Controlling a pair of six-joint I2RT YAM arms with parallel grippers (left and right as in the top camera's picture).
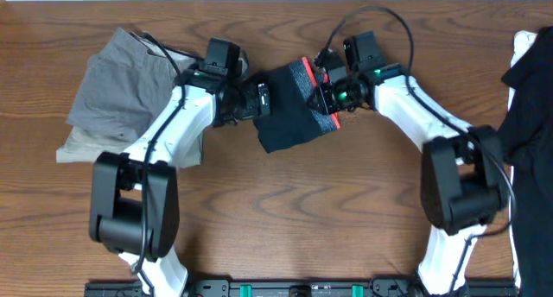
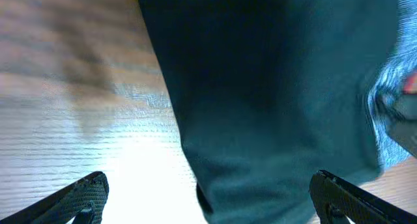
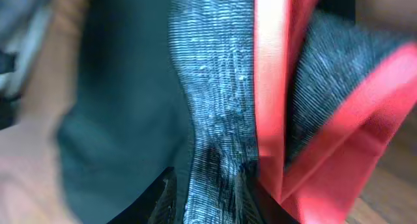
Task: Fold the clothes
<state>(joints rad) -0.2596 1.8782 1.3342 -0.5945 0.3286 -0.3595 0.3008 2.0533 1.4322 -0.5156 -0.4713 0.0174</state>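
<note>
The dark navy-black trousers (image 1: 289, 111) lie folded into a small bundle at the table's middle back, with the mottled grey waistband and coral-red edge (image 1: 321, 94) on the right side. My right gripper (image 1: 327, 97) is shut on the waistband (image 3: 218, 120), which bunches between its fingers (image 3: 212, 198). My left gripper (image 1: 259, 98) is open at the bundle's left edge. In the left wrist view its fingers (image 2: 208, 198) are spread wide, with the dark cloth (image 2: 273, 87) lying between them and beyond.
Grey shorts (image 1: 130, 81) lie in a heap on a pale cloth at the back left. A black garment (image 1: 531, 90) hangs at the right edge. Bare wooden table (image 1: 302, 211) stretches in front of the bundle.
</note>
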